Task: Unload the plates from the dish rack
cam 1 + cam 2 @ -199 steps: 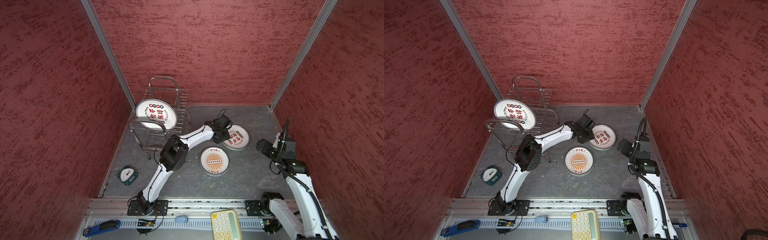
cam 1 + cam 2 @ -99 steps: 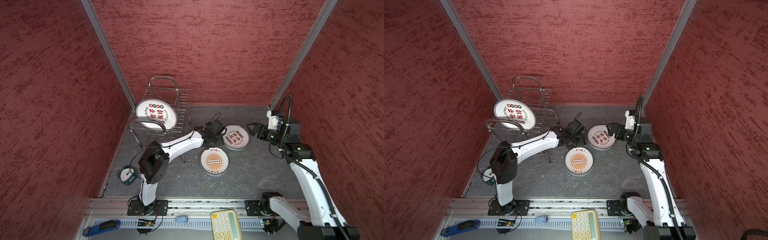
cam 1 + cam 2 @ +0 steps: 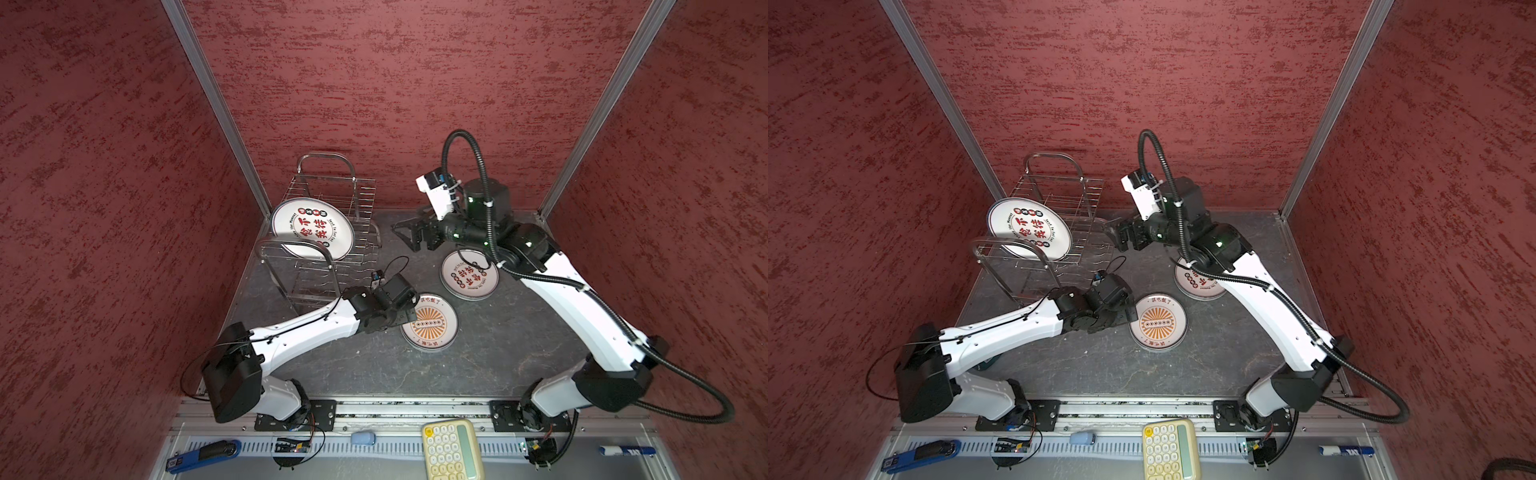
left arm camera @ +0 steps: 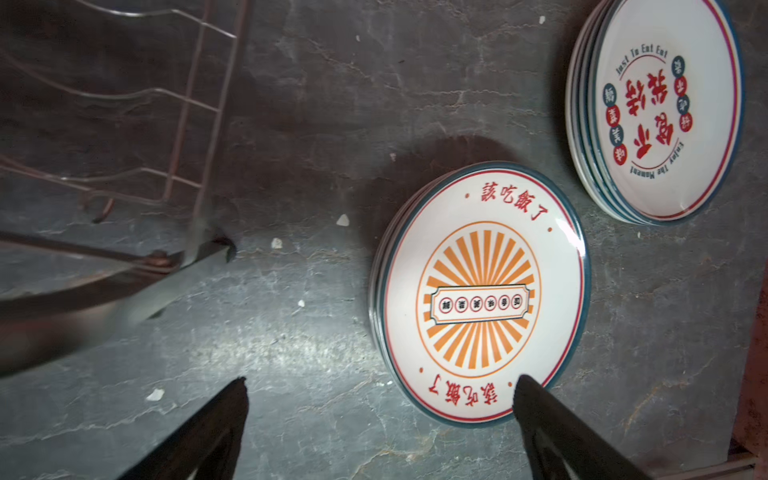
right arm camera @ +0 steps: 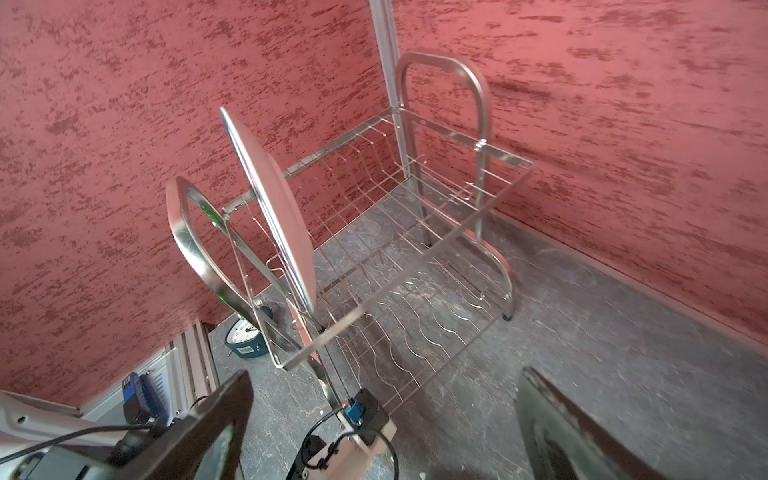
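Left gripper (image 4: 380, 380), right gripper (image 5: 384, 372): fully spread, empty.
Left sits at the edge of the sunburst plates (image 4: 482, 266); right faces the dish rack (image 5: 481, 108).

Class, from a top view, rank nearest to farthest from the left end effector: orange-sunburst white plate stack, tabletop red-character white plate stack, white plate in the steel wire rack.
1. Orange-sunburst white plate stack, beside the left end effector.
2. Red-character white plate stack, back right.
3. White plate in the steel wire rack, back left.
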Controlling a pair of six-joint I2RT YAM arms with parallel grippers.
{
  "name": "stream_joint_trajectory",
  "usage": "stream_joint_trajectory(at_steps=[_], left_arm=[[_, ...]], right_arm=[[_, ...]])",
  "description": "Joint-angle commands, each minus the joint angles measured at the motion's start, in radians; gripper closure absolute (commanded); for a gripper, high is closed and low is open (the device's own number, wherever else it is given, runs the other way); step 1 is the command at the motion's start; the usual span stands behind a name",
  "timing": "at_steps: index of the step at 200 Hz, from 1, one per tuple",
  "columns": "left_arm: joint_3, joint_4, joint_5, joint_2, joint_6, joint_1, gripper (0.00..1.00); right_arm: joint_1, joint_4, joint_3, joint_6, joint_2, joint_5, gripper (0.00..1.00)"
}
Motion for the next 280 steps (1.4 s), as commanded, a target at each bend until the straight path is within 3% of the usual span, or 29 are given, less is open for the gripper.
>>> stream_joint_trajectory(at_steps=[1, 30, 64, 93, 139, 220, 280], left_arm=[[-0.039, -0.045, -0.057, -0.064, -0.069, -0.003, 0.01], [-0.080, -0.050, -0.060, -0.117, -0.080, -0.006, 0.00], [-0.125, -0.049, -0.064, -0.177, -0.089, -0.015, 0.01], [-0.174, -0.038, -0.064, -0.235, -0.098, -0.026, 0.01], [-0.238, -0.046, -0.067, -0.309, -0.114, -0.028, 0.01], [-0.296, -0.041, -0.076, -0.364, -0.115, -0.025, 0.00], [-0.316, -0.017, -0.069, -0.346, -0.119, -0.022, 0.01]], right_arm=[[0.064, -0.069, 0.137, -0.080, 0.077, 0.058, 0.01], [0.114, -0.125, 0.310, -0.117, 0.223, 0.070, 0.01], [0.138, -0.210, 0.564, -0.133, 0.416, 0.112, 0.08], [0.141, -0.216, 0.686, -0.137, 0.515, 0.111, 0.26], [0.155, -0.161, 0.689, -0.167, 0.564, 0.057, 0.43], [0.158, -0.093, 0.636, -0.200, 0.578, -0.087, 0.62], [0.158, -0.031, 0.533, -0.221, 0.533, -0.100, 0.75]])
